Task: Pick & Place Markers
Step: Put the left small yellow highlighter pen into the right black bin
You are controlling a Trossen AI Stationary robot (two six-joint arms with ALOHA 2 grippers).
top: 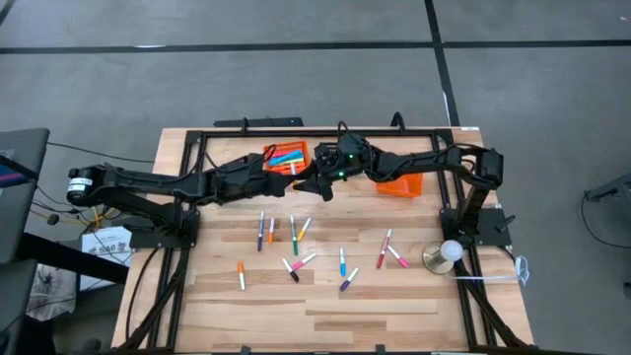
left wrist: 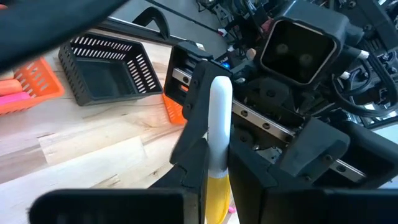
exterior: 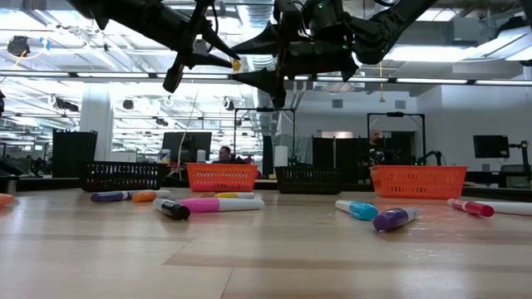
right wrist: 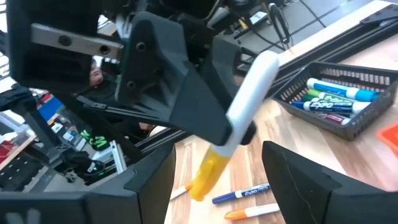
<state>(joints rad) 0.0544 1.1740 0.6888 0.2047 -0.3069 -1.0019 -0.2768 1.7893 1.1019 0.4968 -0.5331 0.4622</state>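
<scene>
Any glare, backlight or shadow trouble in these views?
High view: even light, no glare on the table. Low view: ceiling lights behind the arms turn them into silhouettes; a sheen on the wood by the purple marker. Left wrist view: the right gripper and the yellow-capped marker block the middle.

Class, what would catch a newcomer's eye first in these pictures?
The two arms meet above the back of the table, where the left gripper holds a white marker with a yellow cap between the right gripper's open fingers. In front of them, loose markers lie scattered across the wooden table.
</scene>
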